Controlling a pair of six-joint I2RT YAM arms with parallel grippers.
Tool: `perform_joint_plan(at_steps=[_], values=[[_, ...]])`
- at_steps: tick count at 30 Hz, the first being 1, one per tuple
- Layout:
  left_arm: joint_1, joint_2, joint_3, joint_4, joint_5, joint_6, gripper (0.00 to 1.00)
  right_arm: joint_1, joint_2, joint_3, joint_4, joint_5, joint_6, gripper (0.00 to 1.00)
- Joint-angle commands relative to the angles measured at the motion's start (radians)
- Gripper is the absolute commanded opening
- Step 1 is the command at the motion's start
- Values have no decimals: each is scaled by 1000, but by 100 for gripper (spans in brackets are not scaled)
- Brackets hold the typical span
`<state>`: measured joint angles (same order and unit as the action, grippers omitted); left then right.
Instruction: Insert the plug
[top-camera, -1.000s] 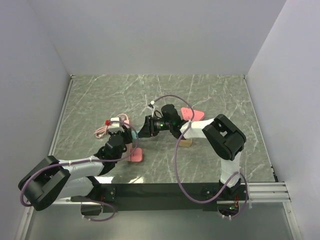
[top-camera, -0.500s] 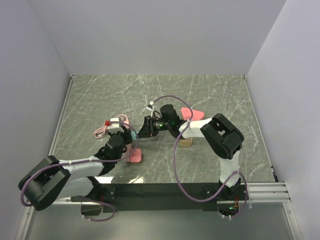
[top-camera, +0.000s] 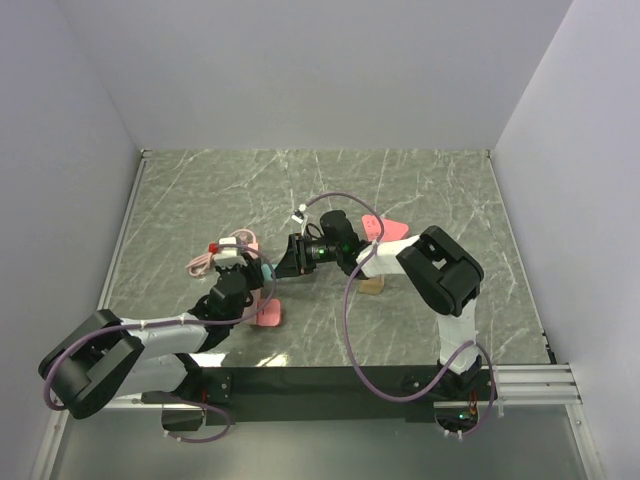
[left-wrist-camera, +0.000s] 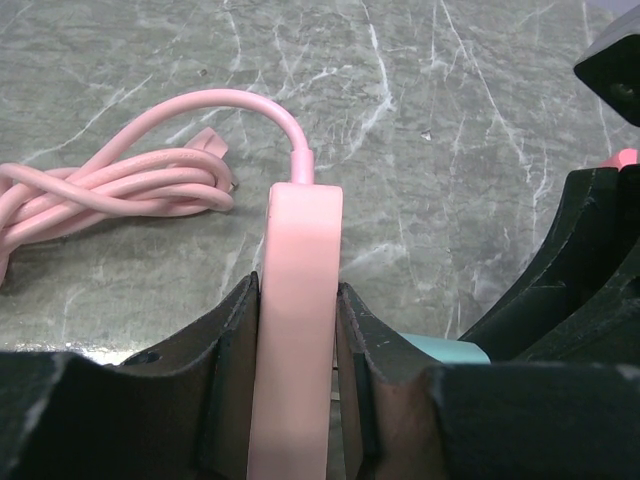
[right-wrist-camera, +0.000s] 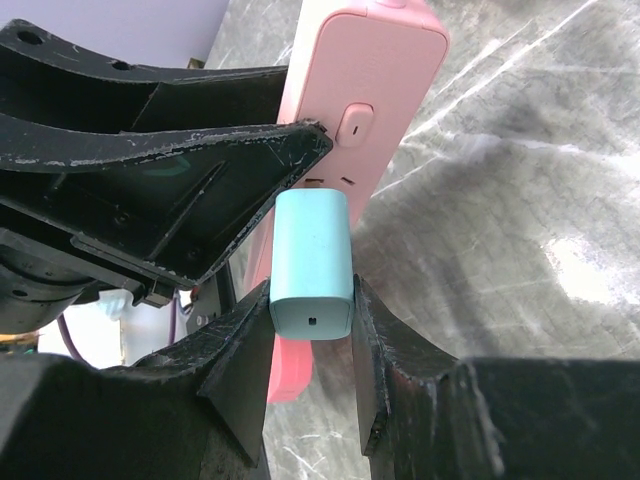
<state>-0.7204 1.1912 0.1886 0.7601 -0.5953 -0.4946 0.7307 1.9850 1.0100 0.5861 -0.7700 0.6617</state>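
pink strip (left-wrist-camera: 300, 230) squeezed in left gripper (left-wrist-camera: 297, 300), blue plug (right-wrist-camera: 312, 250) pinched in right gripper (right-wrist-camera: 312, 300), plug up against the strip

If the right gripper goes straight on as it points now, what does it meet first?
Probably the pink power strip: the teal plug in the right gripper looks close to its socket face; depth is unclear.

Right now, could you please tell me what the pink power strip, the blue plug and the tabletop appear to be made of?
The pink power strip looks like moulded plastic, satin, with rounded corners and even colour. The blue plug also looks like smooth plastic with a soft sheen. The tabletop is grey-green with white veins, like marble, though it may be printed laminate.
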Motion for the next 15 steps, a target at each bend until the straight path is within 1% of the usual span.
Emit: perform_joint_plan(at_steps=[1,6,11,15], values=[[-79,-47,34,396,342,-193,1,55,41,44,122,80,-1,0],[-79,-33,11,455,368,-220,1,56,49,32,181,66,18,0],[-82,-15,-1,513,414,-259,1,55,38,38,164,78,0,0],[-90,10,-15,563,410,-285,1,52,41,53,165,80,6,0]])
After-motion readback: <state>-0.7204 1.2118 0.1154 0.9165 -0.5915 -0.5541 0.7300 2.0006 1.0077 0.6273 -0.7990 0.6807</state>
